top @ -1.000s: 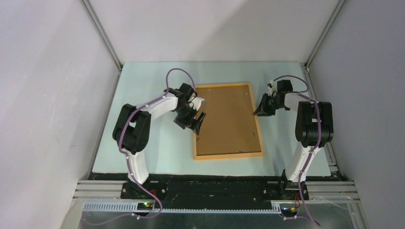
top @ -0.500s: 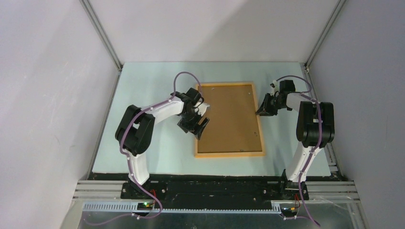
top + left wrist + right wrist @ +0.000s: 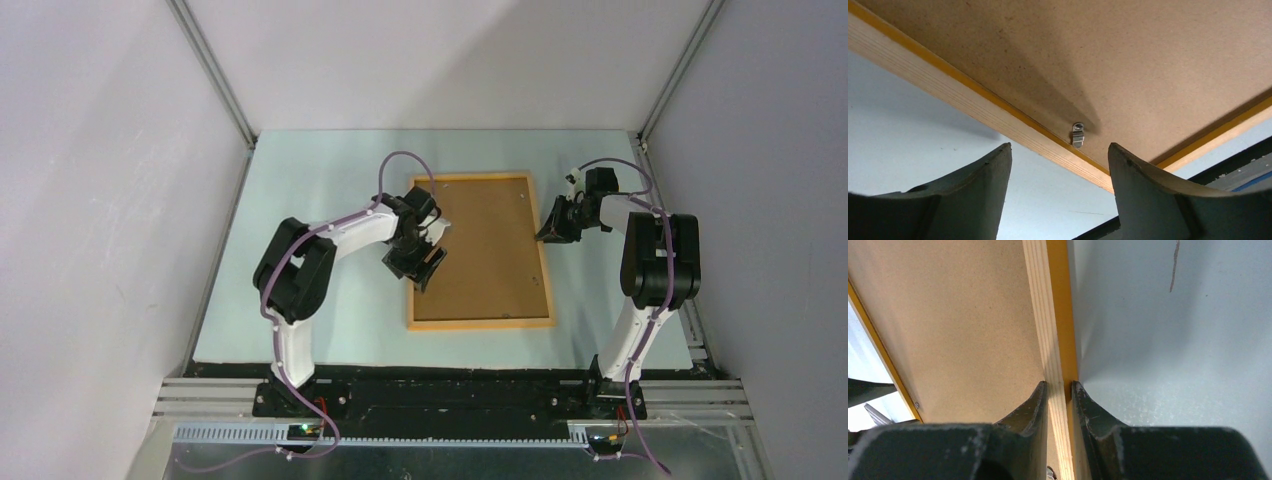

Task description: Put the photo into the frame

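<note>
**Pinching the frame (image 3: 480,323) at its right rail: right tool (image 3: 1059,385) clamped, left tool (image 3: 1059,147) spread**

The frame is laid flat, back side up, on the pale tabletop (image 3: 320,170), roughly midway between the two arms, with its long sides running away from the bases. Its opening is filled by a plain brown backing board (image 3: 490,250), seated inside the orange-yellow rails.

The right rail is gripped by the right tool in its far half. One finger is set on the inner side by the board's edge, the other on the outer side next to the tabletop. The light wooden strip is squeezed between them.

The left tool is held over the left rail, nearer its near end, and is tilted down toward the board. Its fingers are spread wide and nothing is held between them. The rail and a strip of tabletop are seen through the gap. Whether the frame is touched by this tool cannot be told.

A small metal turn clip (image 3: 1078,134) is fixed at the board's edge just inside the left rail, in line with that gap. A shadow is cast across the board beside the clip.
</note>
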You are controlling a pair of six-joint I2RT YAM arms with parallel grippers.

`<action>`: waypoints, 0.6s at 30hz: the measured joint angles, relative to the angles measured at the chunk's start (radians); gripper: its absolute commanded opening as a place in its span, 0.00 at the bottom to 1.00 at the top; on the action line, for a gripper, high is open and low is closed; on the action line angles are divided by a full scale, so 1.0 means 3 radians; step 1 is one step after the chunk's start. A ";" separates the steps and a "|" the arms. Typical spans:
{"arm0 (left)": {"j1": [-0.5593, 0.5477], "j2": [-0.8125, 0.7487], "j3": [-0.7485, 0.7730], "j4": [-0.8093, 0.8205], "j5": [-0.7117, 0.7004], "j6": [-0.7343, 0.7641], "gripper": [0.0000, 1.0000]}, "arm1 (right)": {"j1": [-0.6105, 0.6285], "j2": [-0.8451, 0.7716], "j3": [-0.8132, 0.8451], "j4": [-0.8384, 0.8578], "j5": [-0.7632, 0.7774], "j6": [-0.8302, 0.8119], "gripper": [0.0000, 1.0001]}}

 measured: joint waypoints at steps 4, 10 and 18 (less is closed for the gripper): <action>-0.0020 0.0058 0.0000 0.0004 -0.0078 -0.0023 0.70 | -0.0003 0.0000 0.0000 0.0000 -0.0003 0.0000 0.00; -0.0081 0.0090 0.0005 0.0001 -0.0150 -0.0046 0.61 | -0.0006 0.0000 -0.0001 0.0001 -0.0015 -0.0001 0.00; -0.0092 0.0097 0.0038 -0.0041 -0.0211 -0.0056 0.50 | -0.0017 0.0000 -0.0009 0.0006 -0.0037 -0.0024 0.00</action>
